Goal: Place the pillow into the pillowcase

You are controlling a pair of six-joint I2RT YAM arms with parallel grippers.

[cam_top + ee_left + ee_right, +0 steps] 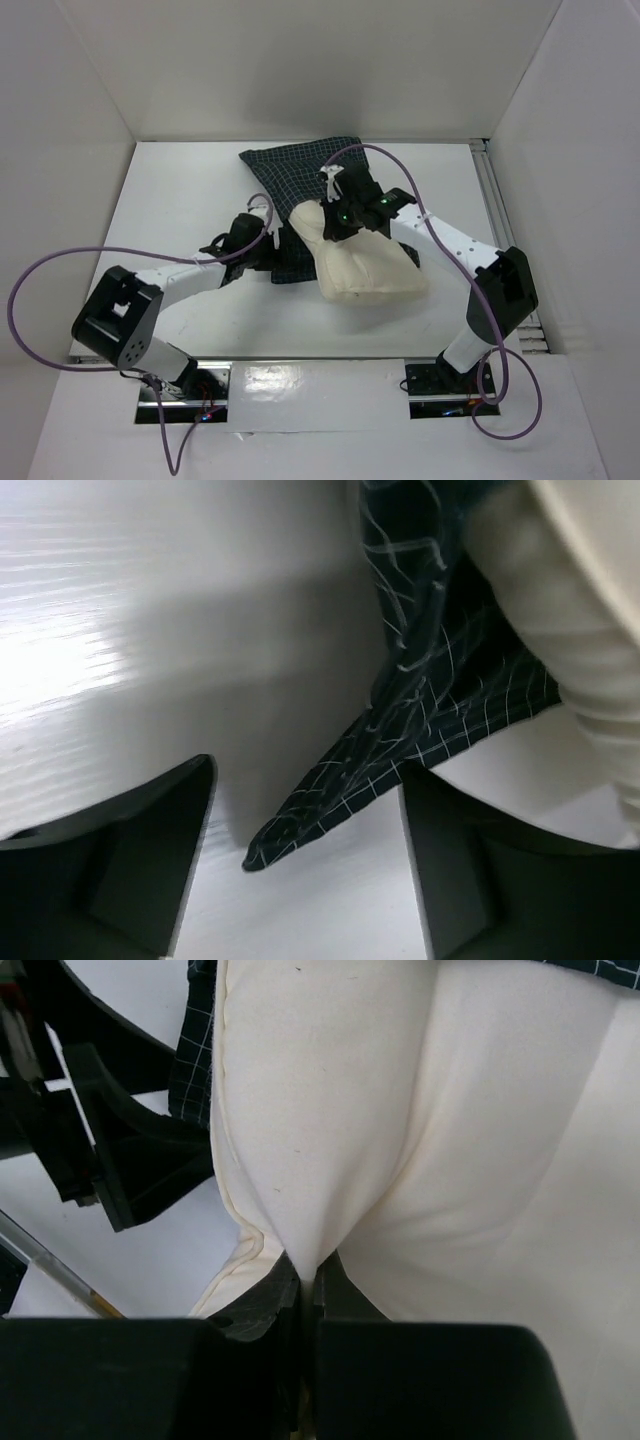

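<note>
The cream pillow (pixel 365 268) lies mid-table, its far end on the dark checked pillowcase (pixel 300 168), which spreads toward the back wall. My right gripper (pixel 335 215) is shut on a pinched fold of the pillow's far end; in the right wrist view the jaws (pixel 305 1278) squeeze cream fabric (pixel 330 1110). My left gripper (pixel 262 226) is open at the pillowcase's near left edge. In the left wrist view a corner of the pillowcase (pixel 400 730) hangs between the spread fingers (pixel 150 850), touching neither, with the pillow (pixel 570 620) at the right.
White walls enclose the table on the left, back and right. A metal rail (pixel 492 195) runs along the right edge. Purple cables (pixel 60 262) loop from both arms. The left arm's black fingers show in the right wrist view (pixel 120 1150).
</note>
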